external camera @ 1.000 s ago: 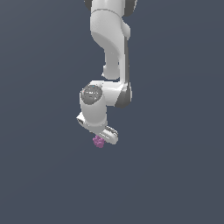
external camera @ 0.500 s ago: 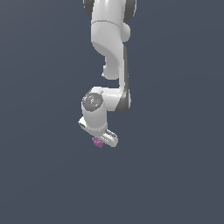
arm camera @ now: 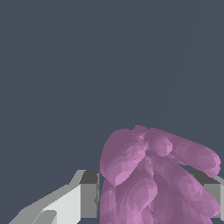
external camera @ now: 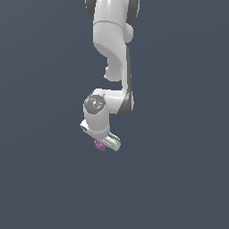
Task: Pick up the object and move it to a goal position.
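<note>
We had the clump (arm camera: 153, 179) pinched between the gripper (external camera: 103, 144) fingers (arm camera: 85, 199), but we hadn't lifted it from the pickup spot yet. Next up, probably: haul it to the goal without letting it slip.

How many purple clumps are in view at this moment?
1. The purple clump sits at the gripper between its fingers, filling much of the wrist view. No other shows; the arm could hide something.
</note>
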`<state>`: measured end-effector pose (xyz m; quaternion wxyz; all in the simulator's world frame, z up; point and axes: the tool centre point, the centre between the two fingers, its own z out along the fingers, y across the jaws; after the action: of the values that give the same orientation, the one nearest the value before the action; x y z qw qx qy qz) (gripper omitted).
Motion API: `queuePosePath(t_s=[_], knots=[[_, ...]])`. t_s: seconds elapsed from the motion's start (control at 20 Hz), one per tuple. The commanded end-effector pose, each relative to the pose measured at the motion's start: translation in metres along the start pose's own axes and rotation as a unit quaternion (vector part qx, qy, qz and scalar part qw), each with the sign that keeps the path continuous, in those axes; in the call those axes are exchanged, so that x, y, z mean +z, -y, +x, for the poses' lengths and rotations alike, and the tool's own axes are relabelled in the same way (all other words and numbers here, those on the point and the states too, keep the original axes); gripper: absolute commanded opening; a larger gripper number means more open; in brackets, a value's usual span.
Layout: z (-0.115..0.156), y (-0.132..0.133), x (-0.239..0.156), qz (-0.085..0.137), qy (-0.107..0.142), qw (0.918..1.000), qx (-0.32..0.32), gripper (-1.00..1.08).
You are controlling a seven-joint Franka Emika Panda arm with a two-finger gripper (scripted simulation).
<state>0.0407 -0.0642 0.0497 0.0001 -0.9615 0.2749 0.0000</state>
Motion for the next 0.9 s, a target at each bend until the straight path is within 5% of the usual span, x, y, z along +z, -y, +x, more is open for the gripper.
queuePosePath(t_s=[0.0,0.85], knots=[[0.0,0.0,0.0,0.0,0.0,1.0,0.0,-1.0],[-0.036,-0.021,-0.051,0.0,0.0,1.0,0.0,-1.0]])
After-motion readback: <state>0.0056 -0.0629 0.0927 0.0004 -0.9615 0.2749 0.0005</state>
